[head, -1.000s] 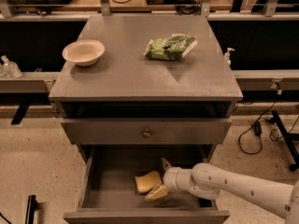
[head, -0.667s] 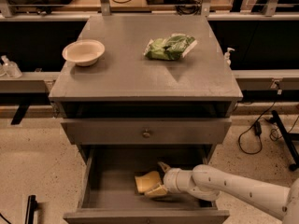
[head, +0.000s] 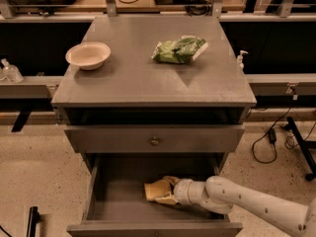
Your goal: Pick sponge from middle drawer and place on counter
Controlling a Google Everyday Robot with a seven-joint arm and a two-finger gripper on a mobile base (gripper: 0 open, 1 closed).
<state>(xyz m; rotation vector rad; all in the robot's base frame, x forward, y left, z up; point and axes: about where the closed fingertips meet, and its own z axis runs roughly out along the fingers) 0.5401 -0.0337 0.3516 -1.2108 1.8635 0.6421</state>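
The sponge (head: 155, 188) lies pale yellow face up on the floor of the open middle drawer (head: 116, 194), near its centre. My gripper (head: 168, 190) reaches into the drawer from the right on a white arm (head: 237, 199) and is right at the sponge's right side, low over the drawer floor. The arm hides the right part of the drawer floor. The counter (head: 143, 78) is the grey top of the cabinet above.
A cream bowl (head: 88, 56) stands at the counter's left and a crinkly green bag (head: 178, 49) at its back right. A closed drawer front with a round knob (head: 154, 141) sits directly above the open drawer. Cables (head: 276, 132) lie on the floor at right.
My gripper has moved slightly down and is closing on the sponge. The sponge has stayed on the drawer floor in nearly the same spot.
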